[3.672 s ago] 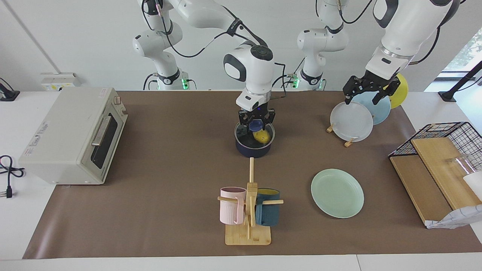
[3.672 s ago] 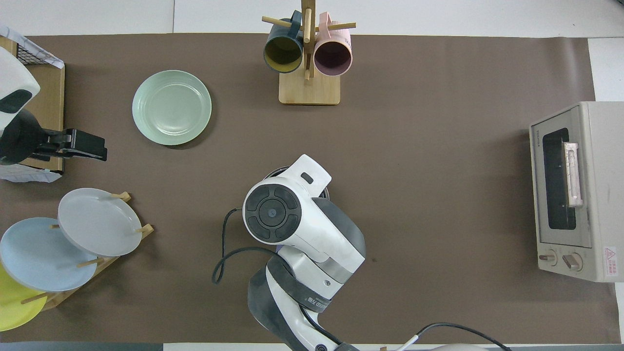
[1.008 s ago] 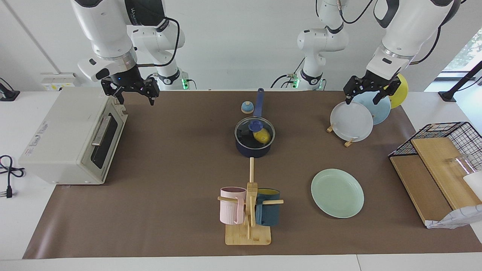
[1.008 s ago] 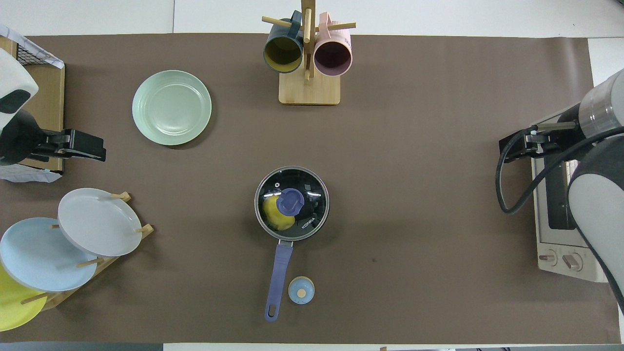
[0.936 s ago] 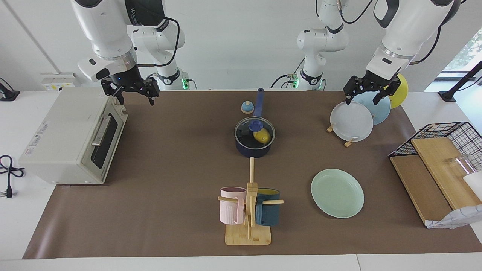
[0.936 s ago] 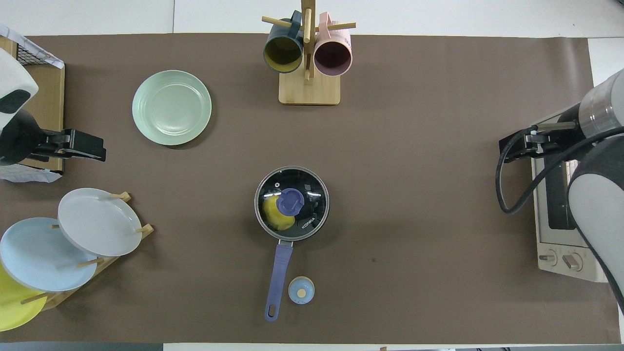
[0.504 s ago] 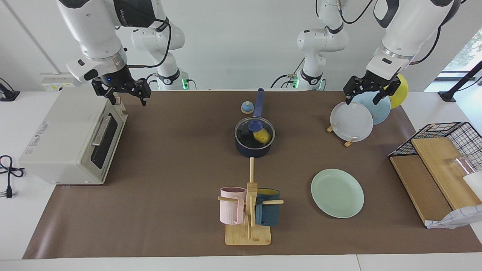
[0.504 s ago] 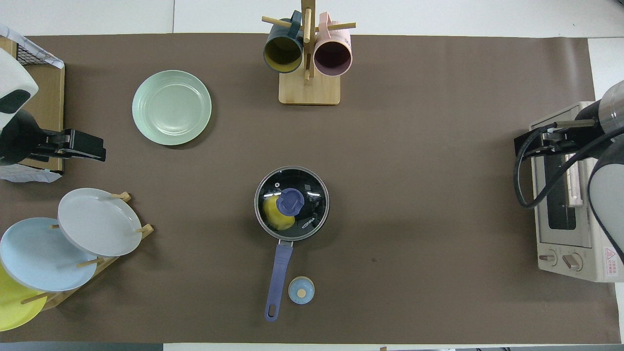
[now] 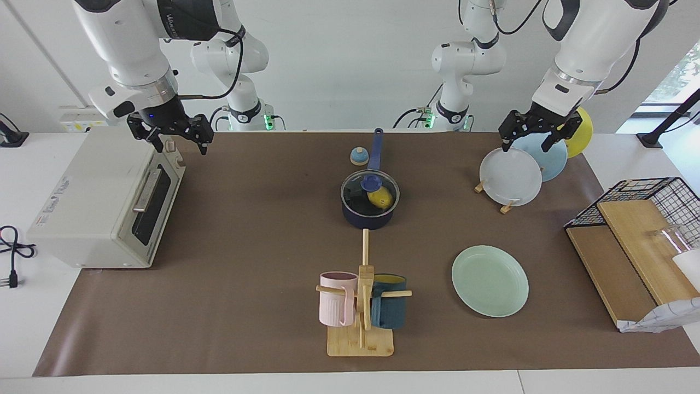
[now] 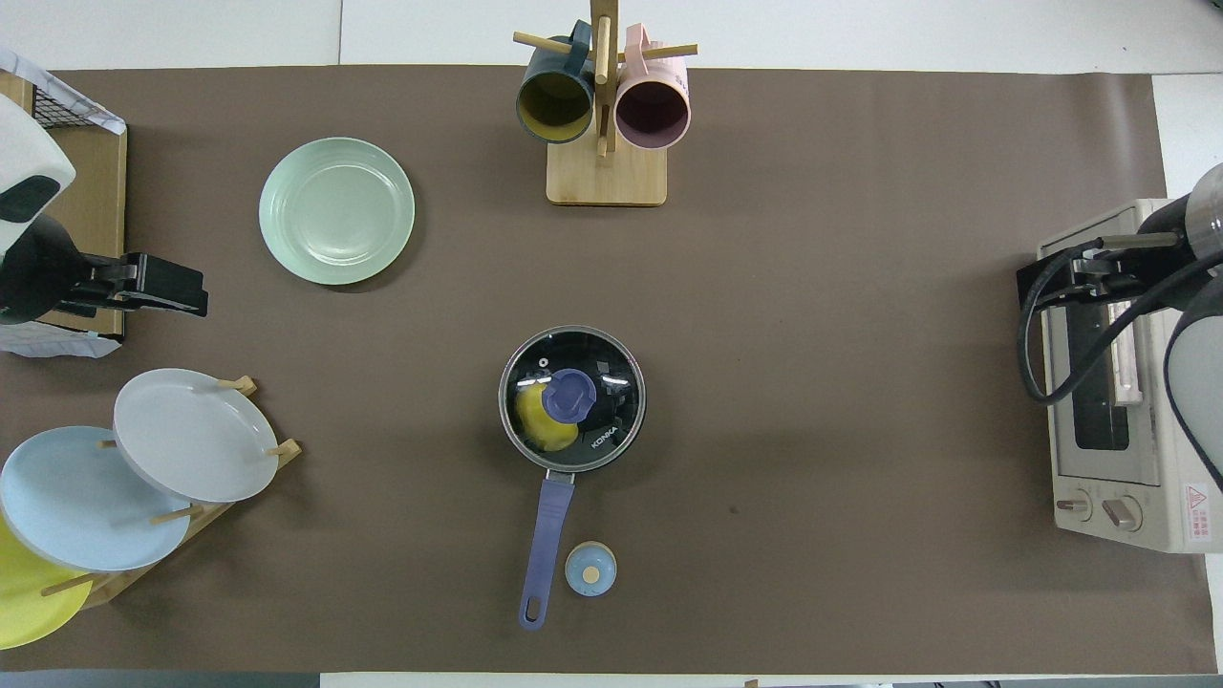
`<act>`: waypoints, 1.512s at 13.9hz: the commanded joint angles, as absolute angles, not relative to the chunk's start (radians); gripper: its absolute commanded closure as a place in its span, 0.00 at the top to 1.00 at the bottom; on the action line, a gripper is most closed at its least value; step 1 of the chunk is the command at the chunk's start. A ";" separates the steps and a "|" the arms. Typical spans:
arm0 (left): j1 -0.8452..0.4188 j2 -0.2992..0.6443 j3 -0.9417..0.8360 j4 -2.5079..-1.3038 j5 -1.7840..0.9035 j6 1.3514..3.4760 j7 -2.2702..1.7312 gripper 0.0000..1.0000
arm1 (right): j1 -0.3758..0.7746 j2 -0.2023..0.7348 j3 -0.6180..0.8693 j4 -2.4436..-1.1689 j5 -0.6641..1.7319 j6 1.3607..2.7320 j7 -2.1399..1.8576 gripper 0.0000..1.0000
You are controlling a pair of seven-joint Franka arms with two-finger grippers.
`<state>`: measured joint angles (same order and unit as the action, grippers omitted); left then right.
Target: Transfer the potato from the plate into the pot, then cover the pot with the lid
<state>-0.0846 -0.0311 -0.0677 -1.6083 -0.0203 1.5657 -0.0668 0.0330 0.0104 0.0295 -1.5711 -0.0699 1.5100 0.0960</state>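
Note:
The dark blue pot (image 9: pixel 369 214) (image 10: pixel 626 435) stands mid-table, its long handle (image 10: pixel 545 549) pointing toward the robots. The glass lid (image 9: pixel 355 196) (image 10: pixel 602 368) sits on the pot, blue knob (image 10: pixel 571 395) at its centre. Through the glass I see the yellow potato (image 9: pixel 381 198) (image 10: pixel 531 430) inside. The mint-green plate (image 9: pixel 490 280) (image 10: pixel 336 210) lies bare, farther from the robots, toward the left arm's end. My right gripper (image 9: pixel 181 143) (image 10: pixel 1037 285) hangs open and holding nothing over the toaster oven's corner. My left gripper (image 9: pixel 524 145) (image 10: pixel 196 291) waits open over the plate rack.
A toaster oven (image 9: pixel 104 200) (image 10: pixel 1118 373) fills the right arm's end. A mug tree (image 9: pixel 361 306) (image 10: pixel 604 105) stands farthest from the robots. Upright plates sit in a rack (image 9: pixel 511 176) (image 10: pixel 182 435). A small bell (image 9: pixel 359 156) (image 10: pixel 590 569) rests beside the pot handle. A wire basket (image 9: pixel 645 219) holds boards.
My right gripper has left the lid's knob, risen, and swung away to the toaster oven, now at rest there. The lid stays on the pot. The left arm has not moved.

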 commanded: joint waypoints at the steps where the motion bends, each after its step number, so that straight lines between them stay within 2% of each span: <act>1: -0.071 -0.051 -0.075 -1.624 -0.014 1.554 -0.067 1.00 | 0.011 -0.002 0.032 -1.582 -0.055 1.502 0.069 1.00; 7: -0.071 -0.051 -0.075 -1.624 -0.014 1.554 -0.066 1.00 | 0.012 -0.015 -0.035 -1.585 -0.038 1.505 -0.035 1.00; 21: -0.071 -0.052 -0.075 -1.624 -0.014 1.554 -0.066 1.00 | 0.012 -0.009 -0.029 -1.575 0.011 1.511 -0.035 1.00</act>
